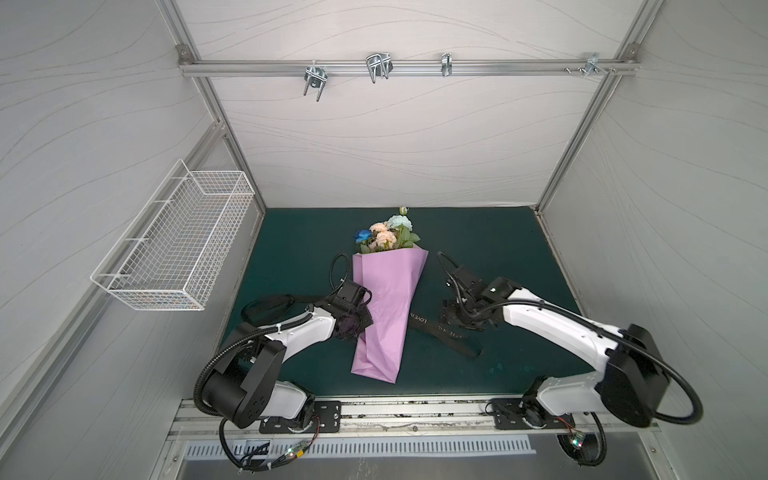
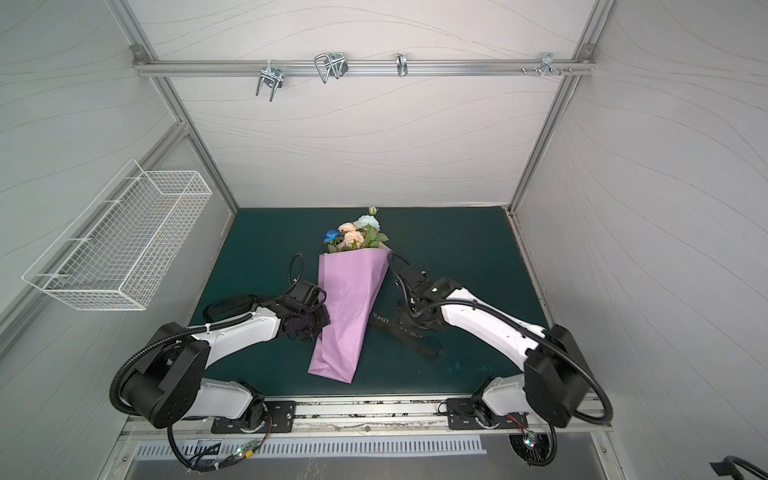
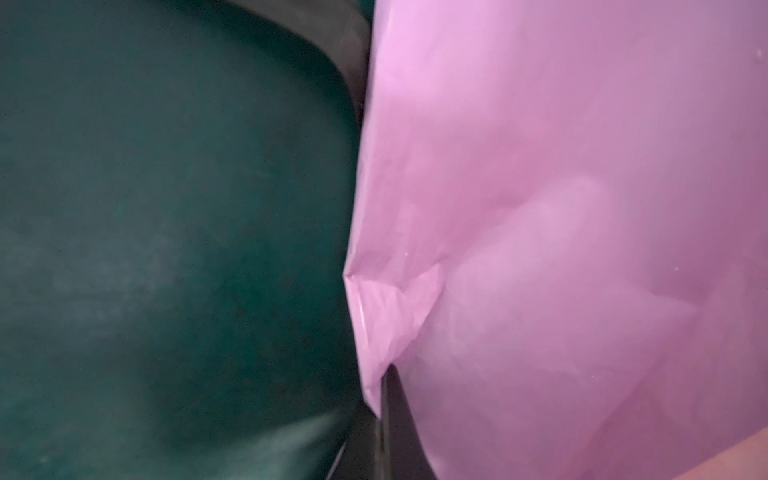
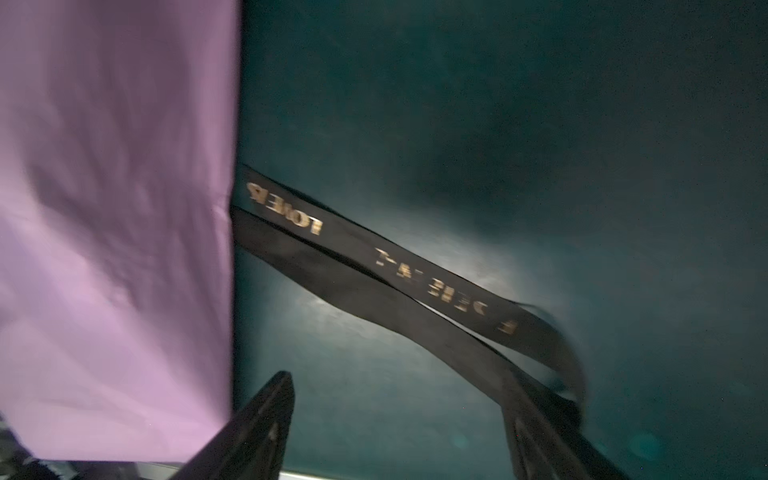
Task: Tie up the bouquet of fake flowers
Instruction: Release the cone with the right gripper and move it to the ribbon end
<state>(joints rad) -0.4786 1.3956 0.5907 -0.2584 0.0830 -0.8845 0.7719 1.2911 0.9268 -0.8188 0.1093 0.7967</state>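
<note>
bouquet of fake flowers (image 1: 388,235) lies mid worktop (image 1: 498,257), wrapped in lilac paper (image 1: 386,303), blooms twd the back wall. left end effector (image 1: 356,326) is closed at the paper's left edge; can't tell what's pinched, if anything. right end effector (image 4: 399,386) has fingers spread wide w/ nothing held, just beside the black ribbon (image 4: 374,249), which runs out from under the paper's right side.

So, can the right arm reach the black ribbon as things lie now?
Probably yes. The right gripper is open and hangs close over the black ribbon, which lies bare on the green mat beside the lilac paper. Nothing covers that stretch; only its other part runs under the paper.
</note>
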